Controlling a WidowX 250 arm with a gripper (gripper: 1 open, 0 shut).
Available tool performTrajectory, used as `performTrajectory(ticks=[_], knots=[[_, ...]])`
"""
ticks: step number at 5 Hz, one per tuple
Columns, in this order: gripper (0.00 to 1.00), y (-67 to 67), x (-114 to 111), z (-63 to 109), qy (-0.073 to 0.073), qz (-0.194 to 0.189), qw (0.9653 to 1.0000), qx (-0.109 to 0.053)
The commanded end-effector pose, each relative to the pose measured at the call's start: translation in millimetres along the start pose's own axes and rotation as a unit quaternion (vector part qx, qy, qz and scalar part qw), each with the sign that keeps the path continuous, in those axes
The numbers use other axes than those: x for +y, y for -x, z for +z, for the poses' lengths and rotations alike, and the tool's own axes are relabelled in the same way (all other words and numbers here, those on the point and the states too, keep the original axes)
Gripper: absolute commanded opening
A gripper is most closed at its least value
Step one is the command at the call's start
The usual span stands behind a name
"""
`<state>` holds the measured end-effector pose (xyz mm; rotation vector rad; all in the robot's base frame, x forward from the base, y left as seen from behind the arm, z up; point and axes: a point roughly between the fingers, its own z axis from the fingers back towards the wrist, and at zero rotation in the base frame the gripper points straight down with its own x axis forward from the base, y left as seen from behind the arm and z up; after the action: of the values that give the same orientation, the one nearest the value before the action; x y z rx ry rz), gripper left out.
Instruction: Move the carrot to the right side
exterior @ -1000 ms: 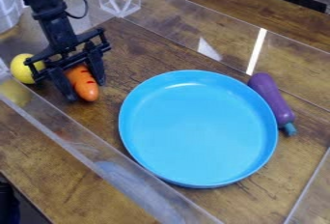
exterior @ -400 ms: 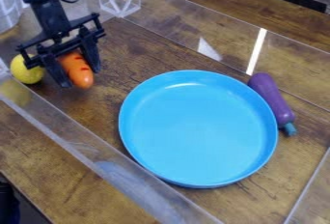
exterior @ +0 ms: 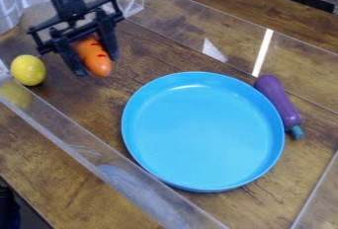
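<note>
While the gripper point(exterior: 90, 47) is clamped on the carrot point(exterior: 94, 58), held clear of the table at far left beside the lemon point(exterior: 28, 70), carry it high over the plate point(exterior: 204, 129) toward the eggplant point(exterior: 279, 104), keeping the grip firm.

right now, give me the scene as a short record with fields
pincer: shut on the carrot
carrot: orange, held clear of the table, at the left rear
lemon: on the table, left of the carrot, apart from it
plate: blue, empty, centre
eggplant: lying beside the plate's right rim
table: wooden
</note>
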<state>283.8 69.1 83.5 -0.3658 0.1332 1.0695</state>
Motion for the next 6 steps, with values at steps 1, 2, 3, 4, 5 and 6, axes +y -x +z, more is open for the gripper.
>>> performTrajectory(ticks=[1, 2, 3, 4, 5, 6], knots=[[0.0, 19.5, -21.2, 14.5, 0.019, -0.037, 0.9988, -0.026], [0.0, 33.6, -25.2, 8.5, 0.014, -0.054, 0.9982, -0.022], [0.0, 42.9, -25.0, 2.8, 0.008, -0.069, 0.9974, -0.019], [0.0, 47.3, -25.4, -4.5, 0.003, -0.081, 0.9965, -0.022], [0.0, 49.4, -26.1, -10.0, -0.003, -0.088, 0.9957, -0.028], [1.0, 49.9, -26.7, -12.3, -0.007, -0.095, 0.9949, -0.034]])
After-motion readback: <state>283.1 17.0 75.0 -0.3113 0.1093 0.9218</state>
